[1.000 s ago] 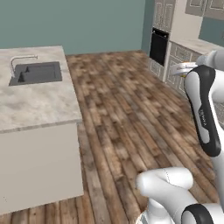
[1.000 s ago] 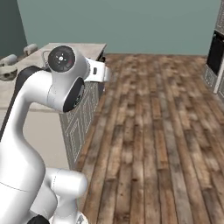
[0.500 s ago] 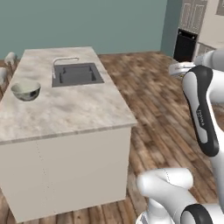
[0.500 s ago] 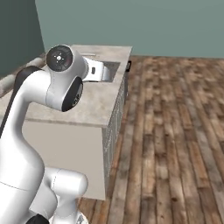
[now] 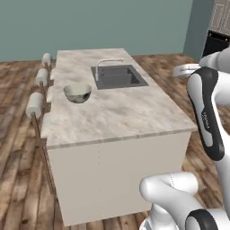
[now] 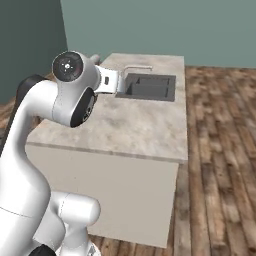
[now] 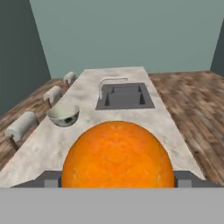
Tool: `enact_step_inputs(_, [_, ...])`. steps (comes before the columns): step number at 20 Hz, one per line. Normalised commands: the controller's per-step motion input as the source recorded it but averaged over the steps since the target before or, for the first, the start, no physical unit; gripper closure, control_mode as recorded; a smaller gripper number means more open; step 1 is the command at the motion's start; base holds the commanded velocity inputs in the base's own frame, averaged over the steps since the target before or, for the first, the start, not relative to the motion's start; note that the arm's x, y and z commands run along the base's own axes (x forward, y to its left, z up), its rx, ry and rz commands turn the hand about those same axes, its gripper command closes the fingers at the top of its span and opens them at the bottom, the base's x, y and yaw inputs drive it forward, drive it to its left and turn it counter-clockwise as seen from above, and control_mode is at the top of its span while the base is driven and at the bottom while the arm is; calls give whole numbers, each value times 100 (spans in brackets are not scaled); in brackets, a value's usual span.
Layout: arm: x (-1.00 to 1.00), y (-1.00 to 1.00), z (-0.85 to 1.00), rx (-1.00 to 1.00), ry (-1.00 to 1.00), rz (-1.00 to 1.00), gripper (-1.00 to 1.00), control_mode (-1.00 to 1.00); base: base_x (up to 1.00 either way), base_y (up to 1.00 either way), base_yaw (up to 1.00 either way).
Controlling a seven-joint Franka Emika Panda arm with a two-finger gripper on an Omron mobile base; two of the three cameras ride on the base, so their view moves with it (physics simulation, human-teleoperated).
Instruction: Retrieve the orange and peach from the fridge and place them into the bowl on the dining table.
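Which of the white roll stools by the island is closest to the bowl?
The stool nearest the camera of the three: it sits most nearly level with the bowl, while the other two stand farther toward the wall.

No readable text, labels, brand names, numbers or signs appear anywhere in these views. The marble tabletop [image 5: 117, 112], the sink [image 5: 117, 76], the bowl [image 5: 77, 93] and the orange [image 7: 117, 155] all have plain, unmarked surfaces. The white robot arm [image 5: 207, 112] carries faint dark marks along its side, too small and blurred to read as letters.
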Motion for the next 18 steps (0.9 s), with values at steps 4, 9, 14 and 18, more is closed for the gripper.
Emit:
enact_step_inputs(4, [0, 0, 0, 0, 0, 0, 100, 100, 41, 100, 9])
enact_step_inputs(9, [0, 0, 0, 0, 0, 0, 100, 100, 33, 100, 4])
enact_step_inputs(14, [0, 0, 0, 0, 0, 0, 100, 100, 23, 100, 1])
enact_step_inputs(18, [0, 0, 0, 0, 0, 0, 100, 100, 19, 100, 0])
